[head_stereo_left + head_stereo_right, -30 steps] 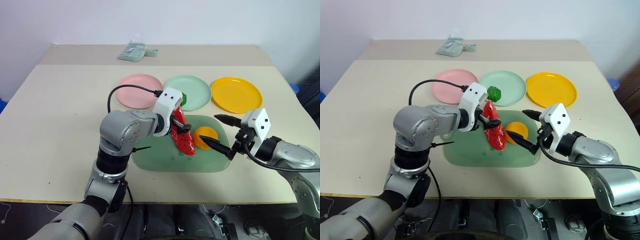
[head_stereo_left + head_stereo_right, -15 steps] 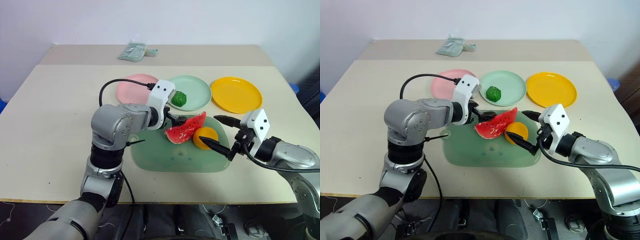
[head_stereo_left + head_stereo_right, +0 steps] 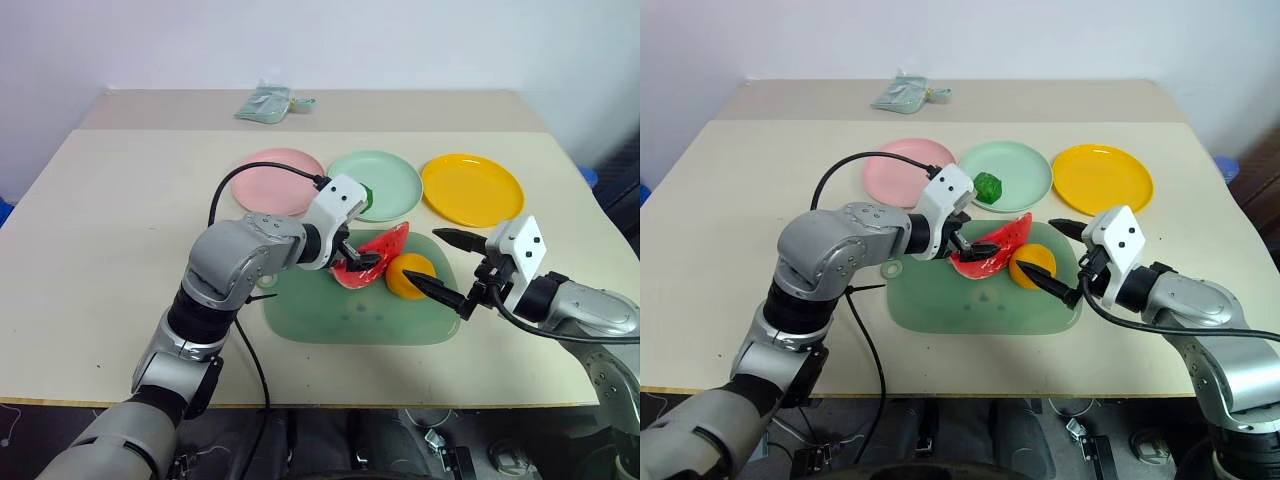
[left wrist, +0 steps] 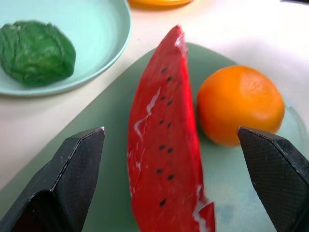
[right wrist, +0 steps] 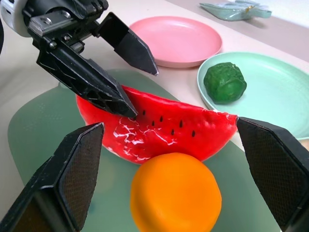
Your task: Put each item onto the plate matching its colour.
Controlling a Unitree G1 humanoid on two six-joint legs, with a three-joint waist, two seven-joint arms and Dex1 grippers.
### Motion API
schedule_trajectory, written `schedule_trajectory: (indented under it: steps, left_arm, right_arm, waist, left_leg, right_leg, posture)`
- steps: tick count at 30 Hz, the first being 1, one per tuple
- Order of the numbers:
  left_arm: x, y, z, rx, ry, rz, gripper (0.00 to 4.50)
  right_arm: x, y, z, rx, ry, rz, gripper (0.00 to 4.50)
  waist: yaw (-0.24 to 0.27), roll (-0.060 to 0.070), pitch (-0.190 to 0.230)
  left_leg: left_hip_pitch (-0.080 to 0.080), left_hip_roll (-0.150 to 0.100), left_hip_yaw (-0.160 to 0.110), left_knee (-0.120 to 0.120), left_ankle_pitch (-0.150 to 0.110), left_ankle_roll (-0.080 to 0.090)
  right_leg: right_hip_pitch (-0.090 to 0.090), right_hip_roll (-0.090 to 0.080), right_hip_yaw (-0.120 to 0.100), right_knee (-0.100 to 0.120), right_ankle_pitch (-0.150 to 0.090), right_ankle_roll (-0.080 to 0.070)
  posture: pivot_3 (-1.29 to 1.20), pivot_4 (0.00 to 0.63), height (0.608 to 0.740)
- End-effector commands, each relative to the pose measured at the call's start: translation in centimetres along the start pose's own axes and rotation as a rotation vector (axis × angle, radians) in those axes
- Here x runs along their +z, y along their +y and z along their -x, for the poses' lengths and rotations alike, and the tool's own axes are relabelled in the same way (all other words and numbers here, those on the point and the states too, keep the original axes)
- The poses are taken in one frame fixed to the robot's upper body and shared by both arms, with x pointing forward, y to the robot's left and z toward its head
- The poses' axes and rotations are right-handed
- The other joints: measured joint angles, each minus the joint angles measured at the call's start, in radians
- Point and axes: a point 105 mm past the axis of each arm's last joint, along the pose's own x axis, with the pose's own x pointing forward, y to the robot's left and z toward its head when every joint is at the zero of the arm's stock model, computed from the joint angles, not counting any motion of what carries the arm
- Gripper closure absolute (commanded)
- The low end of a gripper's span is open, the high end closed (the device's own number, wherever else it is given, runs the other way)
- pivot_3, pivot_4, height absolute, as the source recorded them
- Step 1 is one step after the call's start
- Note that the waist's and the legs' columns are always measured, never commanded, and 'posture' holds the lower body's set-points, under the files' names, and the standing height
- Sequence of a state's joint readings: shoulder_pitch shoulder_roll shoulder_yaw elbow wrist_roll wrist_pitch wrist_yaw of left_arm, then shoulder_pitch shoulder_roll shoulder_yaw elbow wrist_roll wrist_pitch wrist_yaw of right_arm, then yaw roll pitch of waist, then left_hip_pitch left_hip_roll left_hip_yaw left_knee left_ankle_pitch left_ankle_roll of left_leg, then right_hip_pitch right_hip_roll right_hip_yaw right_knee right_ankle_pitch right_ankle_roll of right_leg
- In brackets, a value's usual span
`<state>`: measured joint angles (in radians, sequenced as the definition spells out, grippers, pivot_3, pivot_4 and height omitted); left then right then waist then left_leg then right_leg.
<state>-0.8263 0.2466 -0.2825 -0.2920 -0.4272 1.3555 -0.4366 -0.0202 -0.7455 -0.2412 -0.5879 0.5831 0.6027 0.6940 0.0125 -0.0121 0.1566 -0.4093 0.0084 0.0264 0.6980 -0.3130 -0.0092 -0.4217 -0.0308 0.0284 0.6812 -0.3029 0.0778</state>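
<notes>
Watermelon (image 3: 372,259) looks light, stiff, slick plastic; my left tool (image 3: 352,258) straddles it open, I'd pinch mid-wedge.

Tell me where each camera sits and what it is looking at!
Left and right eye views: on the head, looking forward and down at the table, both arms, three plates and the green mat.
Left wrist view: on the left wrist, looking along its open fingers at the watermelon wedge, the orange and the green vegetable.
Right wrist view: on the right wrist, looking past its own fingers at the same toys and the left gripper.
Shared: all views show the wedge beside the orange on the mat.
</notes>
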Motion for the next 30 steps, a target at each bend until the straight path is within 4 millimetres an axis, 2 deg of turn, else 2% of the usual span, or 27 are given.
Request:
schedule_trajectory:
  steps: [1,10,13,18,19,20,23,26,30]
  left_arm:
    - [0.1,-0.4,0.1,-0.021,-0.004,-0.047,0.02]
    - [-1.9,0.0,-1.3,-0.002,0.066,-0.061,0.02]
    - [-1.9,0.1,-1.5,0.001,0.056,-0.045,0.80]
    - [-2.0,0.1,-1.4,-0.005,0.036,-0.036,3.29]
    - [-2.0,0.2,-1.3,-0.007,0.029,-0.025,3.63]
    - [-2.0,0.3,-1.1,-0.006,0.022,-0.008,3.77]
    - [-1.6,1.4,0.1,0.005,-0.033,0.055,3.79]
    - [-0.9,3.4,1.9,0.063,-0.123,0.122,3.79]
    - [0.9,7.9,4.2,0.278,-0.245,0.162,3.79]
  right_arm:
    - [1.1,0.2,0.2,-0.005,-0.038,0.042,0.00]
    - [1.1,0.5,0.5,0.009,-0.013,0.052,0.00]
    - [1.3,0.4,0.6,0.002,-0.017,0.059,0.00]
    - [1.1,0.4,0.7,-0.002,-0.013,0.059,0.00]
    - [1.1,0.5,0.7,-0.003,-0.013,0.059,0.00]
    - [1.1,0.5,0.7,-0.004,-0.012,0.059,0.00]
    - [1.0,0.3,0.9,-0.010,-0.010,0.059,0.00]
    - [1.0,0.3,0.9,-0.009,-0.010,0.059,0.00]
    - [1.1,0.6,0.5,0.005,-0.017,0.057,0.00]
  waist:
    - [-0.001,0.000,0.000]
    - [0.000,0.000,0.000]
    - [0.000,0.000,0.000]
    - [0.000,0.000,0.000]
    - [0.000,0.000,0.000]
    - [0.000,0.000,0.000]
    - [0.000,0.000,0.000]
    - [-0.001,0.000,0.000]
    - [0.002,0.000,0.000]
  left_leg:
    - [0.000,0.000,0.000,0.000,0.000,0.000]
    - [0.000,0.000,0.000,0.000,0.000,0.000]
    - [0.000,0.000,0.000,0.000,0.000,0.000]
    - [0.000,0.000,0.000,0.000,0.000,0.000]
    - [0.000,0.000,0.000,0.000,0.000,0.000]
    - [0.000,0.000,0.000,0.000,0.000,0.000]
    - [0.000,0.000,0.000,0.000,0.000,0.000]
    - [0.000,0.000,0.000,0.000,0.000,0.000]
    - [0.000,0.000,0.000,0.000,0.000,0.000]
  right_leg:
    - [0.000,0.000,0.000,0.000,0.000,0.000]
    - [0.000,0.000,0.000,0.000,0.000,0.000]
    - [0.000,0.000,0.000,0.000,0.000,0.000]
    - [0.000,0.000,0.000,0.000,0.000,0.000]
    - [0.000,0.000,0.000,0.000,0.000,0.000]
    - [0.000,0.000,0.000,0.000,0.000,0.000]
    - [0.000,0.000,0.000,0.000,0.000,0.000]
    - [0.000,0.000,0.000,0.000,0.000,0.000]
    - [0.000,0.000,0.000,0.000,0.000,0.000]
  posture:
    - [0.00,0.150,0.740]
    - [0.00,0.150,0.740]
    - [0.00,0.150,0.740]
    - [0.00,0.150,0.740]
    - [0.00,0.150,0.740]
    - [0.00,0.150,0.740]
    - [0.00,0.150,0.740]
    - [0.00,0.150,0.740]
    - [0.00,0.150,0.740]
